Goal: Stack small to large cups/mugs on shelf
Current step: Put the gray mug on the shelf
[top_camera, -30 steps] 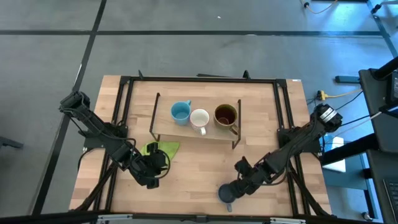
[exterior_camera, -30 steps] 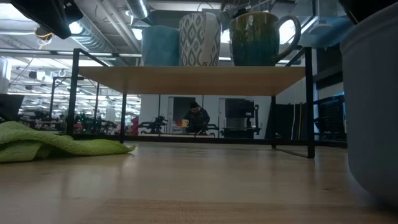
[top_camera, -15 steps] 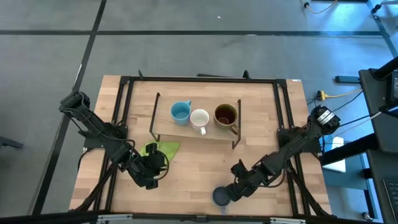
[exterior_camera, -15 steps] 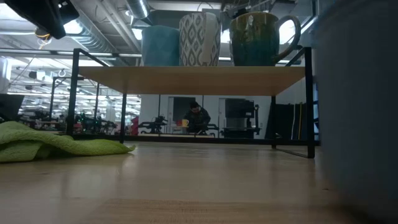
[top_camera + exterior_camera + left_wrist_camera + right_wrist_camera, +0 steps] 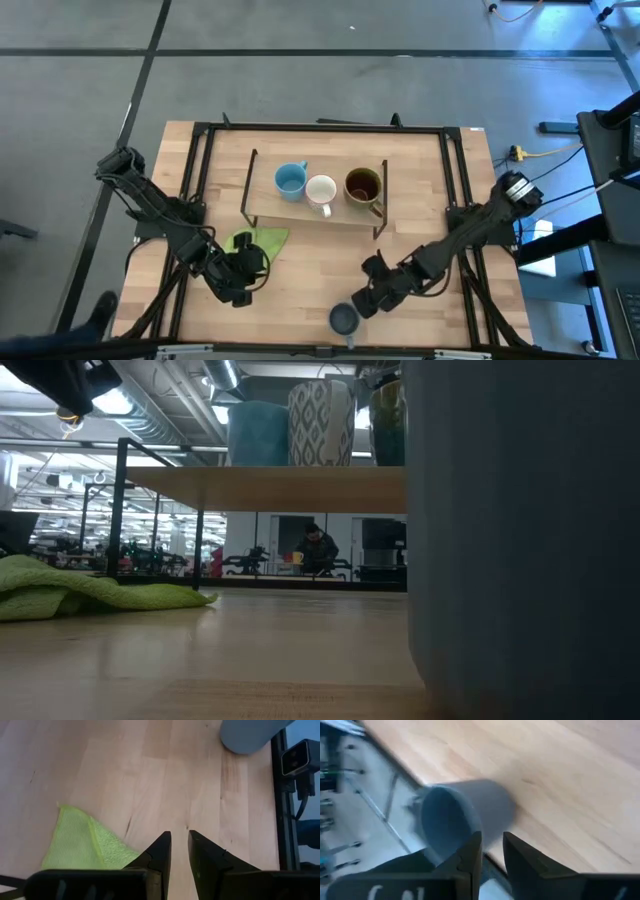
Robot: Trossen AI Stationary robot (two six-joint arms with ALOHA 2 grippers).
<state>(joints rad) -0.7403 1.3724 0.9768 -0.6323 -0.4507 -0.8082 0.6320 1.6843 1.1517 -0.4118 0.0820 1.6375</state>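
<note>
- Looking down, we see our right gripper [image 5: 362, 303] at five o'clock, fingers nearly together, just beside the grey-blue handled mug [image 5: 343, 319], which stands upright near the table's front edge.
- Our left gripper [image 5: 243, 285] waits at seven o'clock beside the green cloth [image 5: 256, 240], fingers nearly closed on nothing.
- Three mugs stand on the light-wood shelf [image 5: 296, 210] at twelve.

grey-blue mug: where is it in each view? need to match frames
High view: grey-blue mug at the table's near edge, just off the right pincer.
Low view: fills the right side, close up, hiding the shelf's right end.
Left wrist view: round base at the top edge.
Right wrist view: centre, open mouth visible, beyond the pincer's fingers.
Shared landmark: green cloth, in the high, low and left wrist views.
</note>
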